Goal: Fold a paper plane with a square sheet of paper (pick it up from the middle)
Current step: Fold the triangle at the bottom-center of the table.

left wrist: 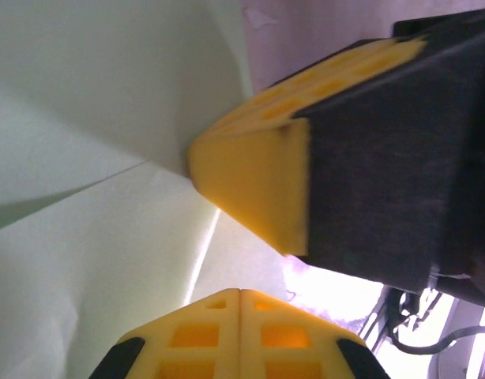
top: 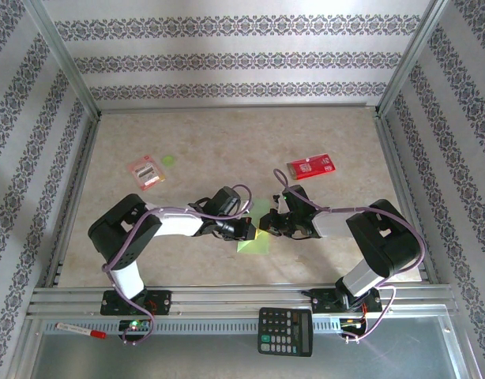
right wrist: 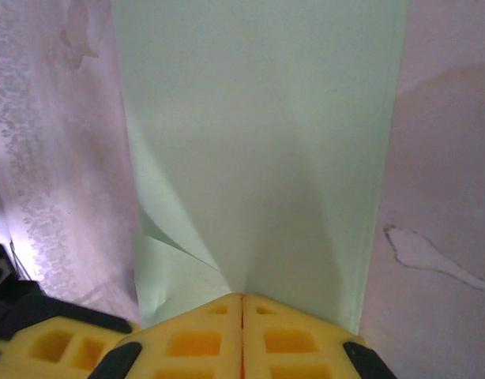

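Observation:
The square sheet of paper (top: 253,243) is light green, creased, and lies at mid-table between both arms. My right gripper (top: 268,223) is shut on it: in the right wrist view the folds of the paper (right wrist: 258,142) run together into its closed fingertips (right wrist: 242,297). My left gripper (top: 246,230) is shut too. Its closed tips (left wrist: 241,290) rest over the paper (left wrist: 84,237), and I cannot tell whether any paper is caught between them. The right gripper's yellow finger (left wrist: 254,185) meets the sheet just above them. The two grippers are almost touching.
A red printed packet (top: 311,166) lies at the back right, and a pink packet (top: 146,171) and a small green disc (top: 169,160) at the back left. A calculator (top: 285,331) and a red-capped marker (top: 80,330) sit on the near rail. Metal frame posts and walls border the table (top: 345,142).

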You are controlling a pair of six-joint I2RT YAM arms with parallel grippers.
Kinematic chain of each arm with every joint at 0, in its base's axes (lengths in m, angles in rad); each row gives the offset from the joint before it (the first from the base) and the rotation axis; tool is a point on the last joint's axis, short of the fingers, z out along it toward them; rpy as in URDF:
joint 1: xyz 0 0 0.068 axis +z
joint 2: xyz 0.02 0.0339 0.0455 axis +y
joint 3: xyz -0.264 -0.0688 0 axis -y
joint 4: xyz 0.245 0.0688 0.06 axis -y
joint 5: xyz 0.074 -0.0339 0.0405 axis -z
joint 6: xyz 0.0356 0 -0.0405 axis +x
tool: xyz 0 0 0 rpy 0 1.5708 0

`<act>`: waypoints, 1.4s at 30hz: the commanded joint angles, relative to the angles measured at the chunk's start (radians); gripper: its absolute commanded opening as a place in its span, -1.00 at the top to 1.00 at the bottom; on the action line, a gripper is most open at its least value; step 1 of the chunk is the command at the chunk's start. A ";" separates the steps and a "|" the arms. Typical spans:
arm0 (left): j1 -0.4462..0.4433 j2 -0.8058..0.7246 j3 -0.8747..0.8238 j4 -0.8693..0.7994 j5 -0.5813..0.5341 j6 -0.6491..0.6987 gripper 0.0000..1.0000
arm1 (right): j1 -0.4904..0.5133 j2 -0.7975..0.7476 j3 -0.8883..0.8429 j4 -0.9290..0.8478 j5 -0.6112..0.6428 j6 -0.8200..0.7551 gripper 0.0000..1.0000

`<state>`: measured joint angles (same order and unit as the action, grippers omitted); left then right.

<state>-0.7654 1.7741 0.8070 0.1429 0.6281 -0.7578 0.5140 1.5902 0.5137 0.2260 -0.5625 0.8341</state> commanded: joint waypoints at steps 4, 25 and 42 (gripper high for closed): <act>0.002 0.050 0.042 0.014 0.002 0.001 1.00 | 0.009 0.030 -0.038 -0.063 0.050 -0.009 0.87; 0.003 -0.011 -0.116 -0.014 0.019 0.000 1.00 | 0.011 0.035 -0.038 -0.151 0.107 -0.029 0.91; 0.003 -0.112 -0.264 -0.005 0.019 -0.021 1.00 | 0.015 0.047 -0.027 -0.174 0.112 -0.036 0.93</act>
<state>-0.7654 1.6619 0.5983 0.2302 0.6296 -0.7650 0.5198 1.5875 0.5175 0.2104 -0.5480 0.8303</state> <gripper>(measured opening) 0.049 0.040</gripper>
